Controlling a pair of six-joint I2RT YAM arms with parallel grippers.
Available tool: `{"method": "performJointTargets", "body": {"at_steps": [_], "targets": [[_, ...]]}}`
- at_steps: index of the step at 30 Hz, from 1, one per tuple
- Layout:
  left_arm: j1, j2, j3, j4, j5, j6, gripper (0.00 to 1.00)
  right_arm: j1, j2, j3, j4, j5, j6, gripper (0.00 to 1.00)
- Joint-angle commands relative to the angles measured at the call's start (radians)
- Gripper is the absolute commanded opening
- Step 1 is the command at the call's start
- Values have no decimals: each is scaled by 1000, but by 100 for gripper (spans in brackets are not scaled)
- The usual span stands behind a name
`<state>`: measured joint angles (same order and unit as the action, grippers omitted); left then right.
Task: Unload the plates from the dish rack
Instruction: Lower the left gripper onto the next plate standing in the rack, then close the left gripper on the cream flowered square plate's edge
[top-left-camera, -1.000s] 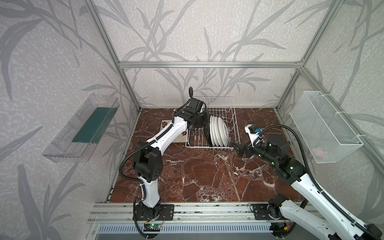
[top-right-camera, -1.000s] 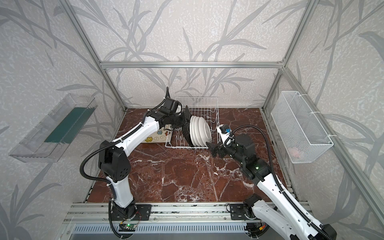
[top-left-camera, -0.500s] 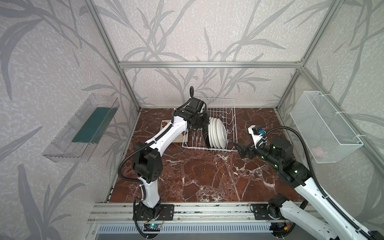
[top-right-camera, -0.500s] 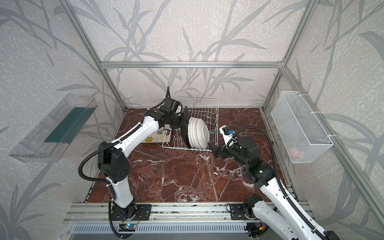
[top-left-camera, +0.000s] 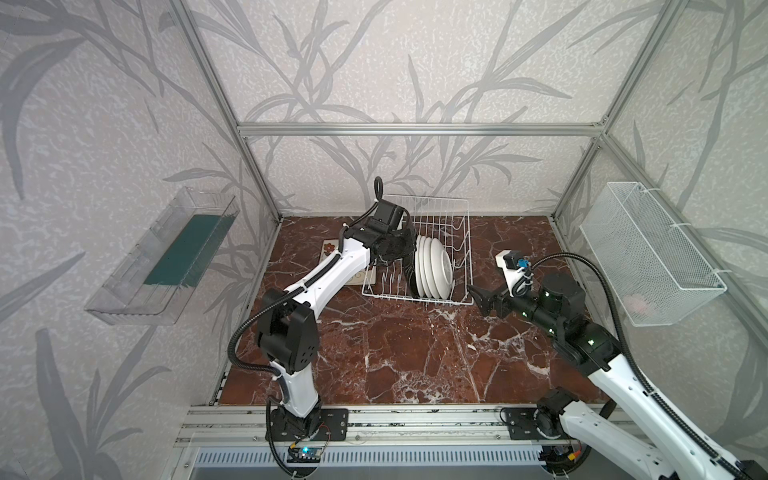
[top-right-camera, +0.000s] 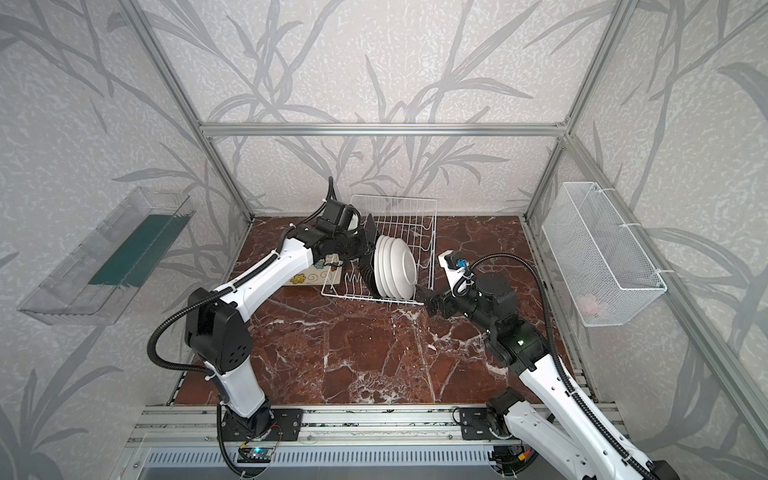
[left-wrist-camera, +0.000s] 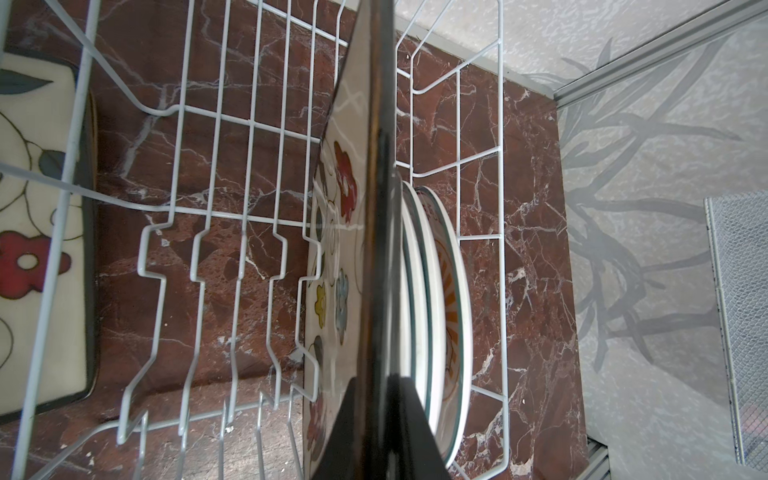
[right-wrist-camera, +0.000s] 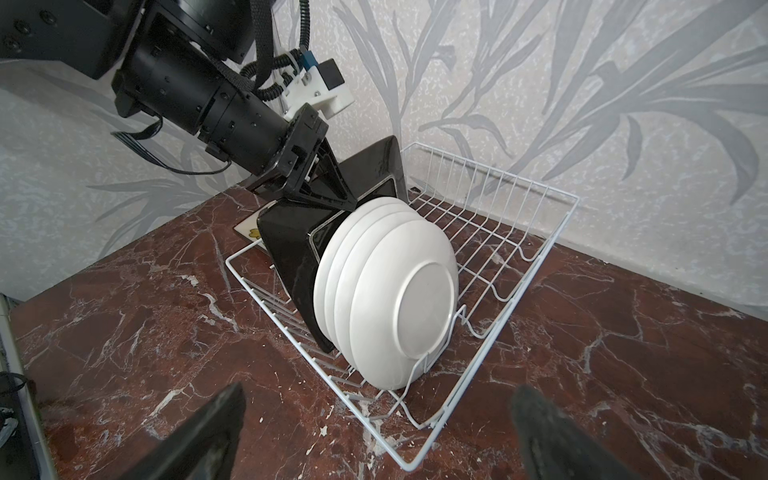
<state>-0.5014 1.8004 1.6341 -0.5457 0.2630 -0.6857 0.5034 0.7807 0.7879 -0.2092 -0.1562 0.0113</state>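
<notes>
White wire dish rack (top-left-camera: 455, 216) on the red marble bench (top-left-camera: 415, 353) in both top views, four round white plates (top-left-camera: 436, 270) on edge inside. Left jaws closed on a black-backed square plate (top-right-camera: 368, 268) inside the rack, just left of the round ones. Right jaws wide open, just beside the rack's front right corner. Another square plate (top-right-camera: 307, 276) flat on the bench, left of the rack.

Left wrist: gripped plate edge-on, flowered face toward the rack's free tines.

Right wrist: same plate tilted, one corner up.
</notes>
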Motion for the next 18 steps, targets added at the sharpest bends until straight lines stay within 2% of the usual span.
{"method": "performJointTargets", "body": {"at_steps": [1, 9, 18], "targets": [[-19, -46, -4, 140, 4, -77, 0, 5, -11, 12, -10, 14, -9, 99], [-52, -8, 12, 196, -26, -144, 0, 6, -14, -1, -10, 27, -23, 99], [-102, 64, 85, 202, -23, -162, 0, 1, -8, 4, -30, 46, -31, 99]]}}
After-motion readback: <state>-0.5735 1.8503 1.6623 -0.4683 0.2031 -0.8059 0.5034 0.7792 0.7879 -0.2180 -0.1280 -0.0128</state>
